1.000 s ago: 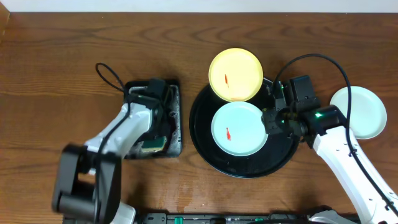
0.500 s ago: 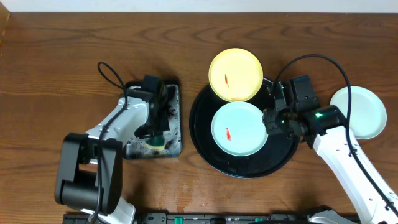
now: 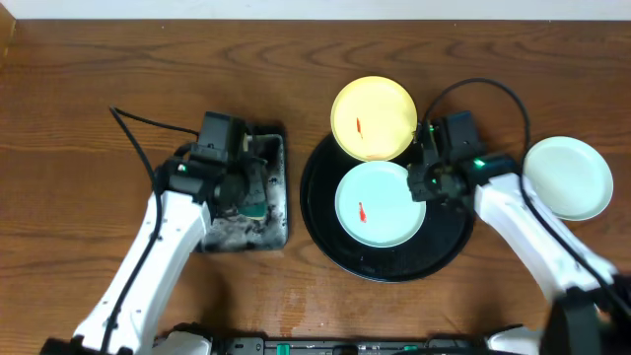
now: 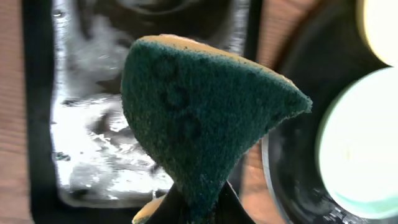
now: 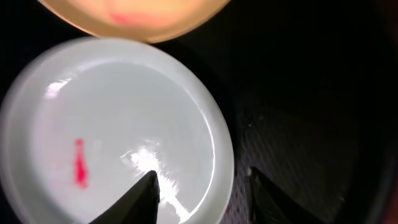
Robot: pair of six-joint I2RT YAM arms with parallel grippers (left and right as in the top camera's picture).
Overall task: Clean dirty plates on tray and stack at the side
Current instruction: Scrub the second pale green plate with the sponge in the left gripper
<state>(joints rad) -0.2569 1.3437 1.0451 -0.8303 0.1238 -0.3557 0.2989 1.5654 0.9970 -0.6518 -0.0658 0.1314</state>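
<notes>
Three plates show in my views. One mint-green plate [image 3: 380, 204] lies flat in the middle of the round black tray [image 3: 322, 197], with a red smear [image 5: 81, 168] left of its centre. The yellow plate [image 3: 373, 118], also marked red, overlaps the tray's far rim. A second mint plate [image 3: 567, 177] sits on the table [image 3: 99, 79] to the right, clear of the tray.

My right gripper [image 5: 202, 180] is partly open over the right edge of the mint-green plate. One finger is above the plate's surface and the other above bare tray, so the rim falls between them. It has hold of nothing, and I cannot tell whether either finger touches.

My left gripper [image 4: 194, 202] is pinched tight on the green sponge [image 4: 199, 118], which bends into a wedge above the foamy rectangular tray [image 3: 279, 187]. The sponge is well left of the smeared plates.
</notes>
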